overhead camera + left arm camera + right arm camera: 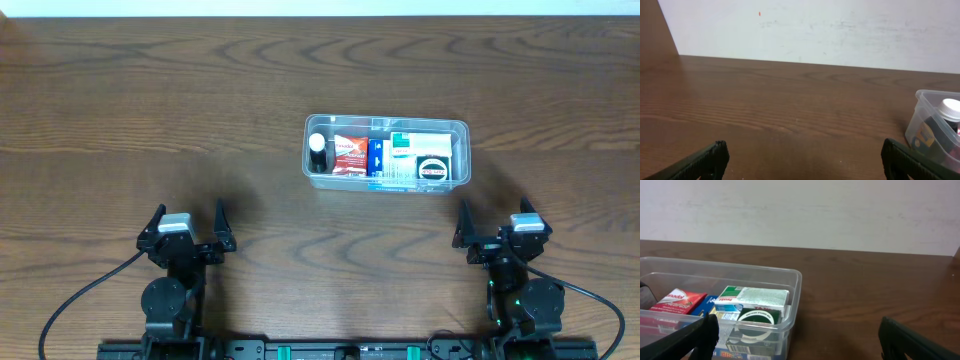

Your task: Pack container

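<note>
The clear plastic container [459, 128] sits past the table's middle, a little right of centre. Inside it stand a dark bottle with a white cap [317, 148], a red box [350, 153], a blue box [376, 156], a white and green box [426, 143] and a dark box with a white ring [432, 170]. My left gripper [190, 222] is open at the near left, with nothing between its fingers. My right gripper [493, 220] is open at the near right, just short of the container's right end. The right wrist view shows the container [793, 291] ahead on the left.
The brown wooden table [150, 120] runs to a white wall [815, 30] at the far edge. Black cables [70, 310] loop from both grippers out to the sides and back to the front edge. In the left wrist view the container's corner [927, 107] shows at the far right.
</note>
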